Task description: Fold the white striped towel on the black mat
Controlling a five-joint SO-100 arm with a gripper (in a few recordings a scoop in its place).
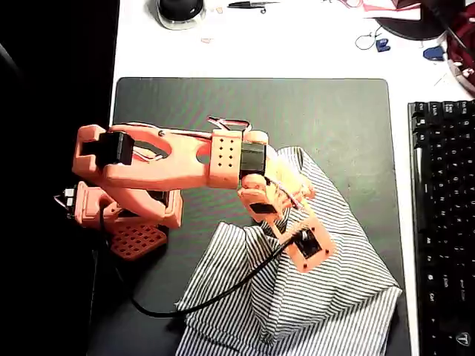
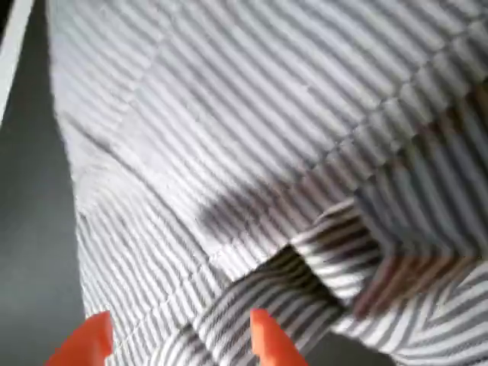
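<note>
One orange arm reaches from the left of the overhead view toward the centre, its base at the left edge of the black mat [image 1: 223, 104]. At mid-frame, the claw [image 1: 286, 204] hangs over the upper left part of the white striped towel [image 1: 334, 282], which lies rumpled and partly doubled across the lower right of the mat, its far edge near the black keyboard [image 1: 445, 222] on the counter [image 1: 297, 37]. In the wrist view the two orange fingertips [image 2: 263, 339] show at the bottom, parted, with a fold of striped cloth lying between them; whether they pinch it I cannot tell. To fold well, I judge the claw should grip a single hemmed edge, lift only slightly, and draw it straight across so layers lie flat.
</note>
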